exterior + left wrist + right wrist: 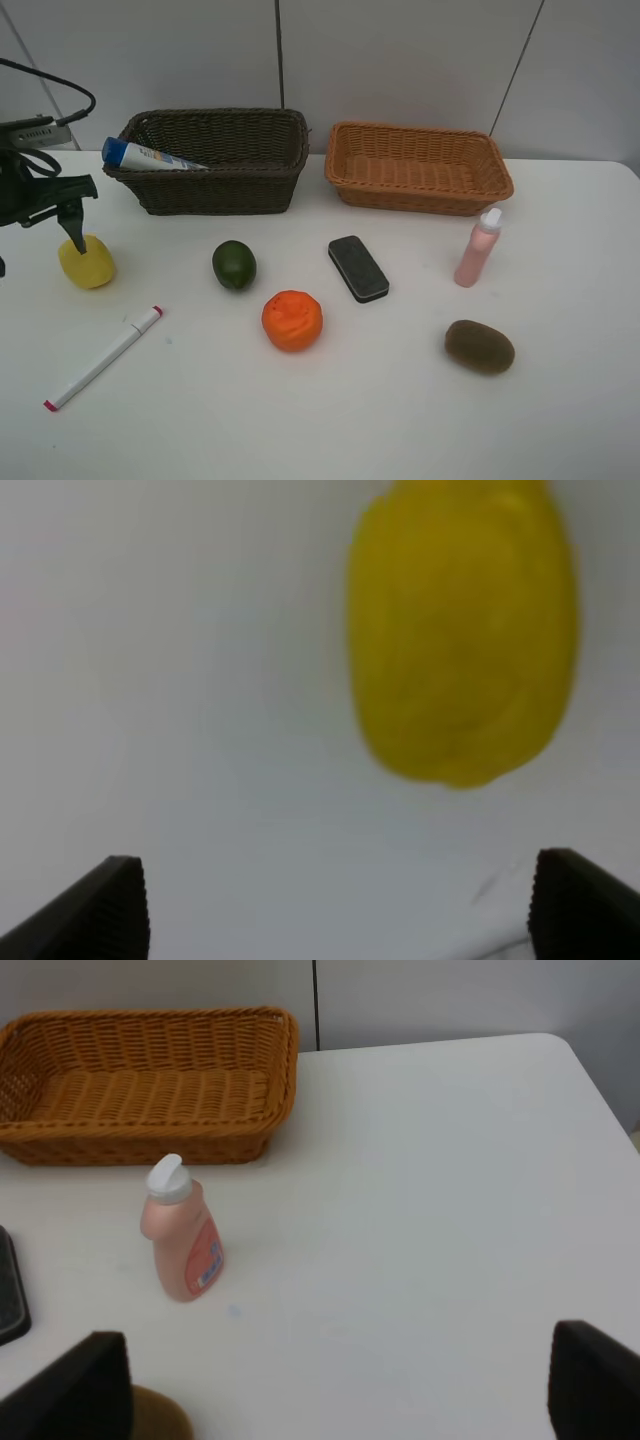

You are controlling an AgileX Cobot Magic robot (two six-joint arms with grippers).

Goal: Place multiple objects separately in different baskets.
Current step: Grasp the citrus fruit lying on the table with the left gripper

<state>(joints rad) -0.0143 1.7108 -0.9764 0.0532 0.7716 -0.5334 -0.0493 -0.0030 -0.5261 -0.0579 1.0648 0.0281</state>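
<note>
Nearest the high camera, the marker (100, 358) lies flat and slanted on the white table (560, 430), to the left of the orange (292, 321), well apart from it. The orange sits near the middle of the table. Just behind it and slightly left is the lime (234, 265). Behind it and slightly right lies the eraser (358, 268), flat, close to the orange but not touching. Far left of the orange is the lemon (88, 263), resting on the table. My left gripper (335, 905) is above the table just left of the lemon, with its fingers spread wide and nothing between them. From my left wrist the lemon is in the upper right of the view, beyond the fingertips; I cannot tell whether a finger touches it. To the right of the orange lies the kiwi (479, 346), and behind the kiwi the pink bottle (478, 250) stands upright. Well behind the orange to the left is the dark basket (210, 190), with the white bottle (150, 156) lying tilted inside, its blue cap at the basket's left end. Well behind the orange to the right is the tan basket (420, 195), beside the dark one but not touching it. My right gripper (340, 1390) is out of the high view; its wrist camera shows the fingers wide apart and empty over the table, with the pink bottle and tan basket ahead.
</note>
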